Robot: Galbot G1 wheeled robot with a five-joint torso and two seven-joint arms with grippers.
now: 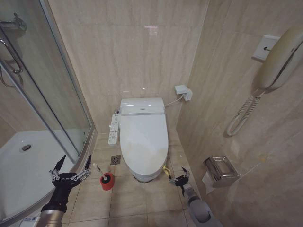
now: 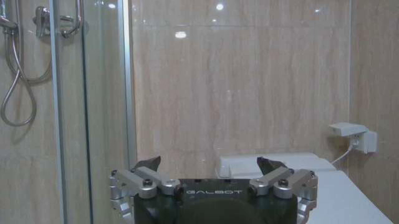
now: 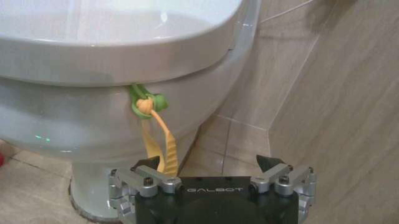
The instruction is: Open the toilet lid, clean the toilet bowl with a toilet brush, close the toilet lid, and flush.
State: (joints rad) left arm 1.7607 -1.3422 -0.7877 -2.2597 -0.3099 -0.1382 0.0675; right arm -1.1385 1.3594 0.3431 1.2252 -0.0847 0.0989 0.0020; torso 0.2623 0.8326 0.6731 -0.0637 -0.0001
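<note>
1. Right hand low at the near right of the toilet, fingers wide apart, holding nothing. Yellow strap hangs just beside its left finger; contact cannot be told.
2. Strap is tied with a green knot under the lid's near rim.
3. Lid is down, shut over the bowl.
4. Left hand hangs near left, above the shower tray's edge, fingers spread wide, empty.
5. Brush stands tilted in a red cup on the floor, between left hand and toilet.
6. Around: control panel on toilet's left, glass shower door, paper holder and phone on right wall.
</note>
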